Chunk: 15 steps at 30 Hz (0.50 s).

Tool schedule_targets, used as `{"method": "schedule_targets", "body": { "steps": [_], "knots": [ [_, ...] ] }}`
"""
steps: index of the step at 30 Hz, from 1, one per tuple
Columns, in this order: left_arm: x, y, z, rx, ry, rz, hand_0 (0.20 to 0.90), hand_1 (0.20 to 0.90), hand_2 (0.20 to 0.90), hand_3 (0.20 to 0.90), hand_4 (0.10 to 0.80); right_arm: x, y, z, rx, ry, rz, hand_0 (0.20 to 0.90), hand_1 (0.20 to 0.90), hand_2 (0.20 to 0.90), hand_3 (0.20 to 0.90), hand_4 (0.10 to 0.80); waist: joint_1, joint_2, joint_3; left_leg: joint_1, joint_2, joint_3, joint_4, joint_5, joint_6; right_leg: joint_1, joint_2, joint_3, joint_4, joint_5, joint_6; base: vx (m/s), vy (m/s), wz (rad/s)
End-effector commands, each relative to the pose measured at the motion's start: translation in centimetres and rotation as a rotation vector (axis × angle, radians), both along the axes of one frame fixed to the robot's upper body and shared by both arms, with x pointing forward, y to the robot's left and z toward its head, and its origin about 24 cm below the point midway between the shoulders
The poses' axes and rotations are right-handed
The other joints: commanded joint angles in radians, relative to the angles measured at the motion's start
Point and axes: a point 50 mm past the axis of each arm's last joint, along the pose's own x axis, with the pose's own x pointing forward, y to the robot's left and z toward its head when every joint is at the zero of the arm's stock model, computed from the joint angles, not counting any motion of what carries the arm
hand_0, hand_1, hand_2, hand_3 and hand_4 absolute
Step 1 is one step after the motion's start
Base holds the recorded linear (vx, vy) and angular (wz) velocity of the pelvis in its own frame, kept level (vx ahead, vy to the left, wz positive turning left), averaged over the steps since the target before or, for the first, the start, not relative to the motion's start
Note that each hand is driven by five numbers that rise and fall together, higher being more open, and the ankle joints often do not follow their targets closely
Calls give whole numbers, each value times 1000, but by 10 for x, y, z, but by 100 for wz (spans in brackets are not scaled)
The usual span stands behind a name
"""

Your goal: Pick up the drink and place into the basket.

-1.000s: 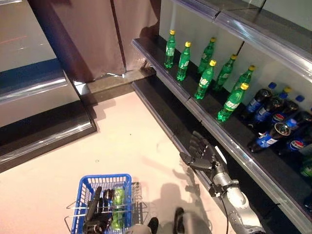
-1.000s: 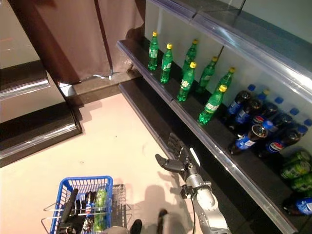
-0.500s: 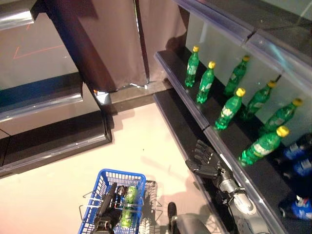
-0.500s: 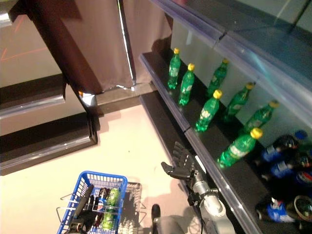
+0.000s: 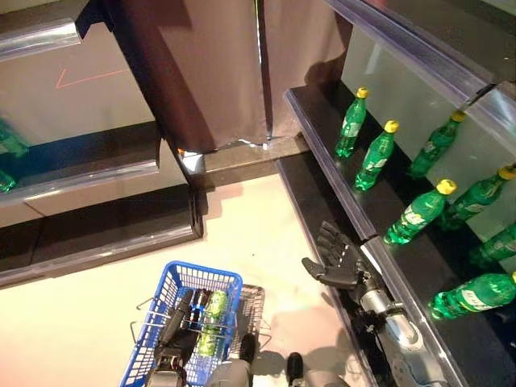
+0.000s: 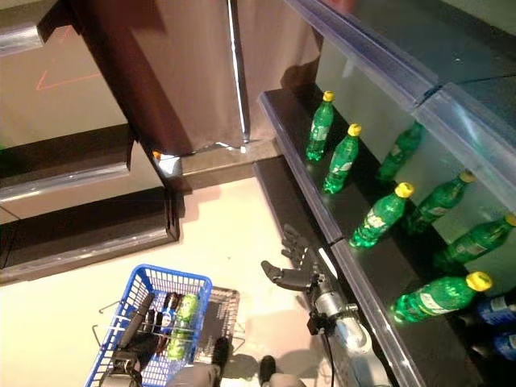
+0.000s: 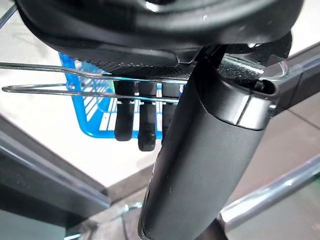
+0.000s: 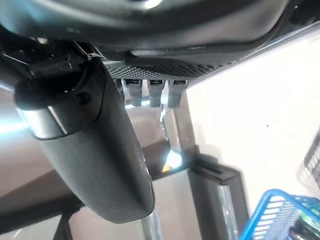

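Left hand fingers are curling round the wire handles of the blue basket, which is containing 2 green drinks. Right hand fingers are spreading apart, holding nothing, beside the shelf of green bottles.

Head eyes look down; both share basket.

No readable text is showing.
Labels on the green bottles along the shelf front edge are appearing only as pale patches, nothing legible.
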Motion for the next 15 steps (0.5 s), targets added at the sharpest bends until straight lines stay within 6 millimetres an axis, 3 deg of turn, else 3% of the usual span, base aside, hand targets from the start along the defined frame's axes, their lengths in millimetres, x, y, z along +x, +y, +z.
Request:
{"method": "schedule_targets", "body": {
  "steps": [1, 5, 9, 11, 15],
  "knots": [
    [40, 25, 56, 125, -419, 18, 300, 300, 300, 200, 100, 10, 4, 35, 60, -201, 23, 900, 900, 900, 900, 800, 34, -20, -124, -3, -36, -29, -62, 126, 27, 43, -17, 144, 43, -58, 93, 239, 354, -60],
    [43, 31, 53, 137, -394, 31, 300, 300, 300, 200, 100, 9, 2, 32, 77, -186, 16, 900, 900, 900, 900, 800, 16, -27, -147, 67, -39, -11, -63, 61, 46, 33, -77, 129, 43, -46, 136, 171, 326, -47],
    [48, 39, 54, 163, -389, 4, 300, 300, 300, 200, 100, 5, -3, 29, 109, -175, -30, 900, 900, 900, 900, 800, -7, -42, -156, 101, -57, 32, -30, 1, 95, -25, -130, 136, 118, -17, 178, 120, 323, -26],
    [51, 40, 56, 166, -395, -1, 300, 300, 300, 200, 100, 4, -2, 28, 105, -180, -37, 900, 900, 900, 900, 800, -16, -45, -154, 107, -66, 50, -18, -14, 118, -69, -137, 142, 185, 7, 184, 72, 239, -28],
    [50, 46, 59, 178, -400, 4, 300, 300, 300, 200, 100, 5, -1, 26, 102, -185, -28, 900, 900, 900, 900, 800, 7, -51, -152, 111, -76, 118, 11, -44, 136, -115, -184, 56, 235, 61, 173, 61, 176, -57]
  ]
}}
